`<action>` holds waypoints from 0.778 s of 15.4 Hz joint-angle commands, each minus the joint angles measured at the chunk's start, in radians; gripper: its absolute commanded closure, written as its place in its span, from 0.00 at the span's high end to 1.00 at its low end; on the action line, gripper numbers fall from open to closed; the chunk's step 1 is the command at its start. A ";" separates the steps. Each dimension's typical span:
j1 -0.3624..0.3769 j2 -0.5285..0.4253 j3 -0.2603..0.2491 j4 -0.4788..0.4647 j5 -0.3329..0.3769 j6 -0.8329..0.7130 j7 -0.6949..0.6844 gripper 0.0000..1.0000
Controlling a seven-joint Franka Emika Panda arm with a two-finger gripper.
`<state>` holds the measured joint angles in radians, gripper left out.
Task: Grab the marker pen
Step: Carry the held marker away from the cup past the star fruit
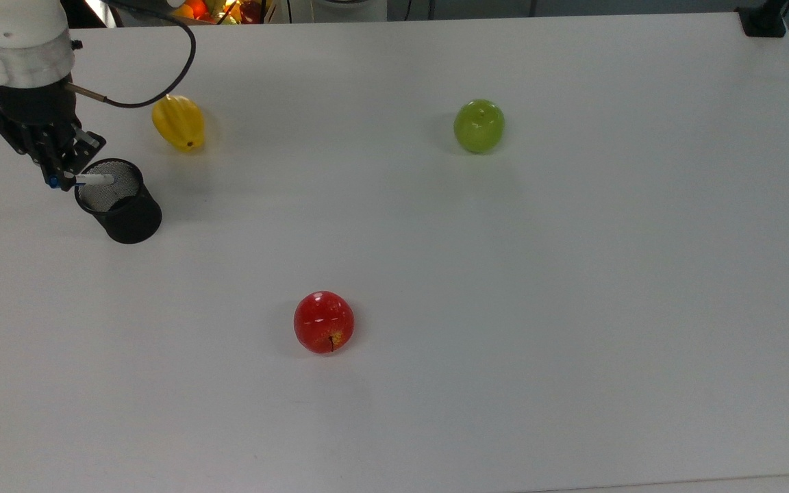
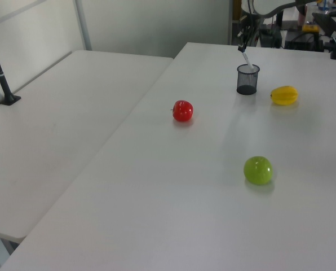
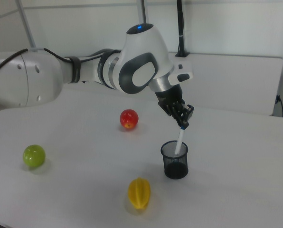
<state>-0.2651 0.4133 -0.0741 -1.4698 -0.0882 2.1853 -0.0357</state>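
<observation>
White table under lab lighting, grey wall and a second white table behind. Gripper hung above the black mesh cup, clamped on the top end of the marker. Marker was tilted, its white barrel running down from the fingers with the lower end inside the cup's rim; in the top view the marker lay across the cup's opening from the gripper at the top view's left. In the left view the marker stuck up out of the cup toward the gripper. Blue end visible at the fingers in the top view. Yellow fruit sat near the cup, not touching. Red apple stood well apart toward the table's middle, green apple farther to the top view's right. Arm reached in from the right view's left.
</observation>
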 commanded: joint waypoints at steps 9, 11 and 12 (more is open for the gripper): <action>0.000 -0.146 0.003 -0.015 0.134 -0.238 -0.027 0.08; 0.023 -0.163 0.005 -0.015 0.137 -0.315 -0.038 0.09; 0.035 -0.166 0.005 -0.014 0.140 -0.352 -0.049 0.09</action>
<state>-0.2662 0.2878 -0.0650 -1.4686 0.0267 1.9380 -0.0387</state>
